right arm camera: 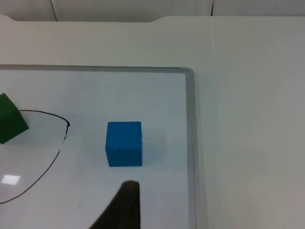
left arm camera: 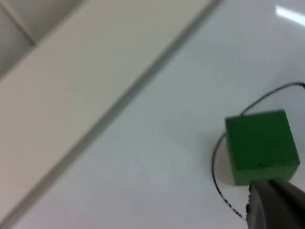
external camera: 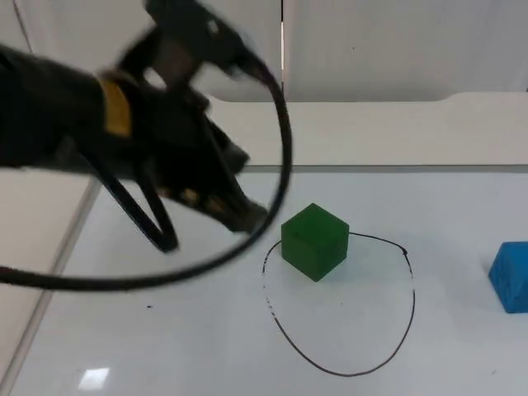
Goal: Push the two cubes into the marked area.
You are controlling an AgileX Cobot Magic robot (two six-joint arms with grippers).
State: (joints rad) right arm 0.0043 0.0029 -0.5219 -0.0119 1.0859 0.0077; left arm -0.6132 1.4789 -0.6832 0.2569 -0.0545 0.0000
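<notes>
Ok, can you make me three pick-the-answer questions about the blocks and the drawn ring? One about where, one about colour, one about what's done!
1. Where is the green cube?
A. on the upper left edge of the drawn outline
B. far off by the grey wall
C. stacked on the other cube

2. What colour is the cube that sits apart from the outline?
A. red
B. yellow
C. blue

3. Is the blue cube in the marked area?
A. yes, right in the middle
B. no, it sits outside it
C. it is half in

Answers: 1 A, the green cube sits across the line, with the left gripper close beside it; 2 C, the right wrist view shows it blue; 3 B, bare table separates it from the outline.
</notes>
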